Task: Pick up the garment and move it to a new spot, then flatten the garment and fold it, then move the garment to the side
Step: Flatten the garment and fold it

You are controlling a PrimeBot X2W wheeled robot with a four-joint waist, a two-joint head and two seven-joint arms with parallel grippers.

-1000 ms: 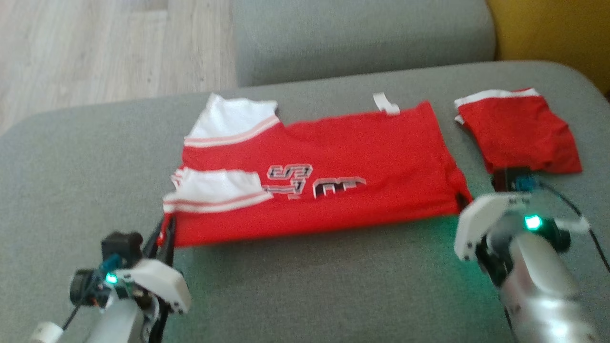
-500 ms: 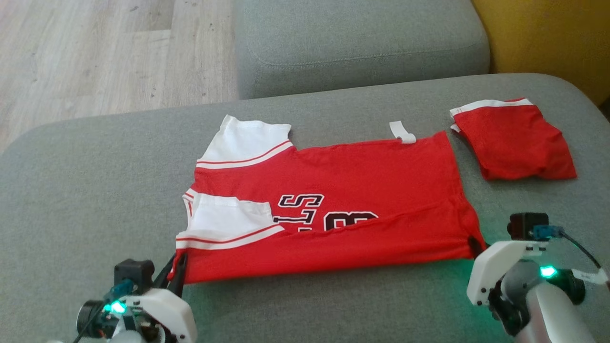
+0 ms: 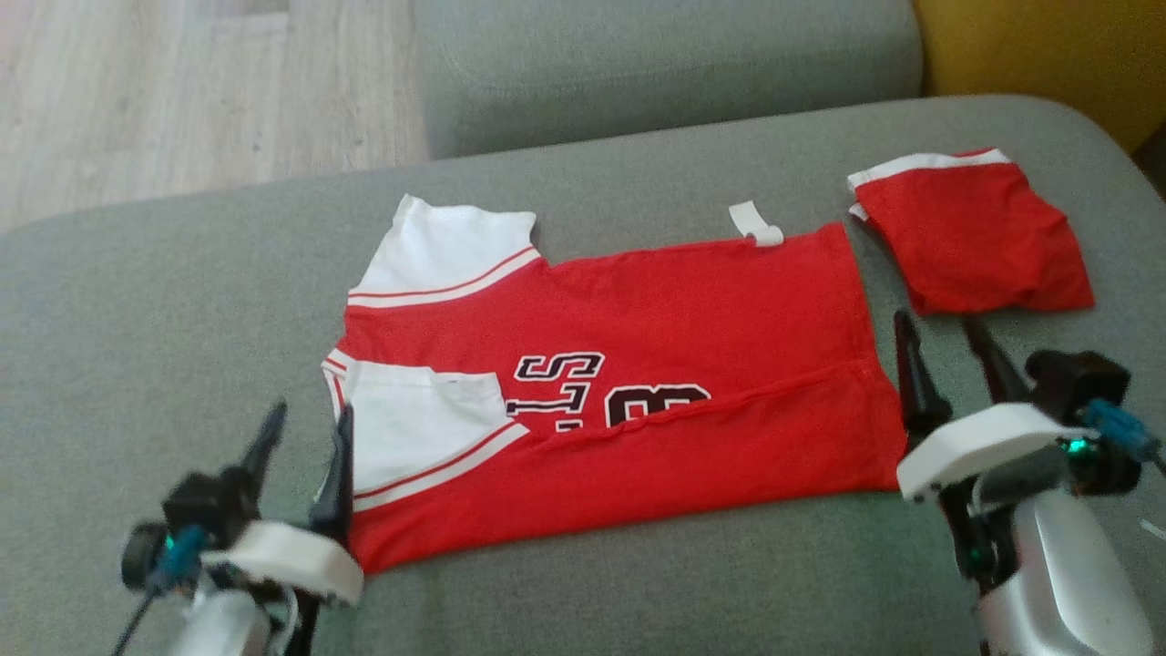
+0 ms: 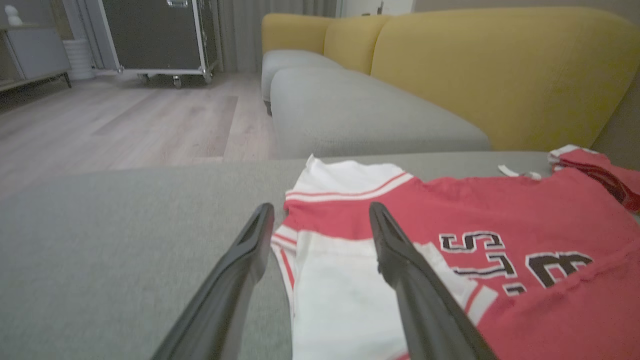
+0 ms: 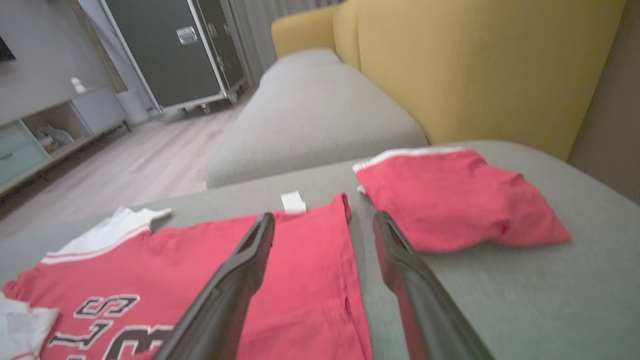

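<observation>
The garment (image 3: 656,364) is a red jersey with white sleeves and black lettering, lying on the grey cushion (image 3: 164,301) with its near edge folded up over the lettering. It also appears as the garment (image 4: 500,210) and the garment (image 5: 280,270) in the wrist views. My left gripper (image 3: 305,426) stands open at the jersey's near left corner, holding nothing, its fingers (image 4: 400,260) over the white sleeve. My right gripper (image 3: 943,333) stands open beside the jersey's right hem, empty, its fingers (image 5: 240,270) above that hem.
A second red folded piece with a white band (image 3: 970,237) lies right of the jersey, just beyond my right gripper. Another grey cushion (image 3: 656,64) and a yellow backrest (image 3: 1048,46) stand behind. Wooden floor (image 3: 182,82) lies past the cushion's far left edge.
Both grippers have let go of the jersey's near corners and opened, and they have lifted. The folded near edge now rests on the jersey. The head camera has shifted.
</observation>
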